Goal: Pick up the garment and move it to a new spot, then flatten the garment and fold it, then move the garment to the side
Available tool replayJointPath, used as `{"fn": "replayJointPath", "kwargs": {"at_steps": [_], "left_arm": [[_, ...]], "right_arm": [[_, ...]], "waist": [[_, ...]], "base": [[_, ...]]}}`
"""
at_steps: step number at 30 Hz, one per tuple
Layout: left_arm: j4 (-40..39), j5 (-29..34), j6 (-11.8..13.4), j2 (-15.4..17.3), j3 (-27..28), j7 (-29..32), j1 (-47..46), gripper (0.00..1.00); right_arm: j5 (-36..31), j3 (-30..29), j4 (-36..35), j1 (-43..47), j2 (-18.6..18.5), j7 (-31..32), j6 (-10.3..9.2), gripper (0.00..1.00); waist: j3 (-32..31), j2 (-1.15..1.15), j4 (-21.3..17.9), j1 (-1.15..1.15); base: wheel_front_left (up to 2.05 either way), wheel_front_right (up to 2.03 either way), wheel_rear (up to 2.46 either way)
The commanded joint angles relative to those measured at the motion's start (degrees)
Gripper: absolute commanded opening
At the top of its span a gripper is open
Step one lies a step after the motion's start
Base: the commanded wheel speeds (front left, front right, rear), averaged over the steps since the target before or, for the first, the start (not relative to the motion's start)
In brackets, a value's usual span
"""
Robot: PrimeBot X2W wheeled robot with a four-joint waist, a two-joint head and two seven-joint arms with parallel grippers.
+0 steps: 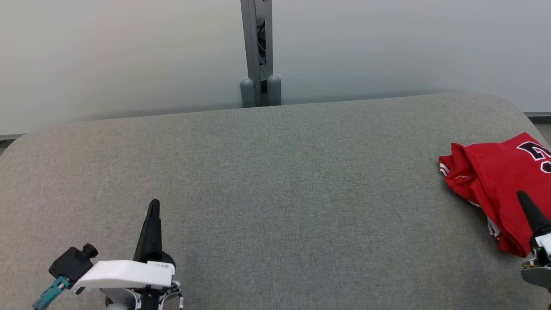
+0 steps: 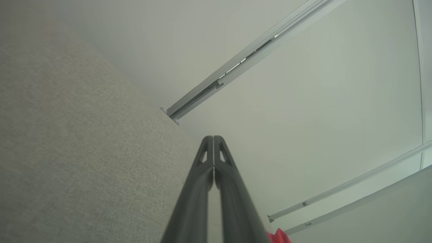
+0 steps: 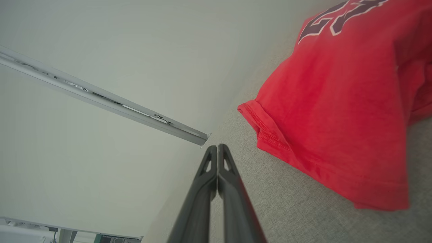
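Observation:
A red garment with dark lettering lies bunched at the right edge of the grey fabric table. The right wrist view has the garment close on its right side, hem facing the fingers. My right gripper is shut and empty, its tip over the garment's near part; its tips meet with nothing between them. At the lower left my left gripper hovers over bare table, shut and empty, fingers pressed together. A sliver of the garment shows at that view's bottom edge.
A grey metal post stands behind the table's far edge against a pale wall. The table's corners are rounded, and its right edge runs just beyond the garment.

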Motion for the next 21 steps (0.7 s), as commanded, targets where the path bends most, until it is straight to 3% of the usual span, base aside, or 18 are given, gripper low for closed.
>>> {"fn": "replayJointPath", "kwargs": {"at_steps": [1, 21], "left_arm": [[-0.1, -1.6, -0.5, 0.3, 0.1, -0.5, -2.3, 0.00], [2.5, -11.7, -2.4, -1.3, -0.2, -1.2, -4.5, 0.00]], "right_arm": [[1.7, -0.6, 0.3, -1.6, -1.0, 0.8, 0.03, 0.00], [12.0, -3.9, 4.7, -5.2, -2.3, 5.9, 0.06, 0.00]], "waist": [[0.0, 0.00, 0.0, 0.00], [0.6, 0.00, 0.2, 0.00]], "base": [[0.00, 0.00, 0.00], [0.00, 0.00, 0.00]]}}
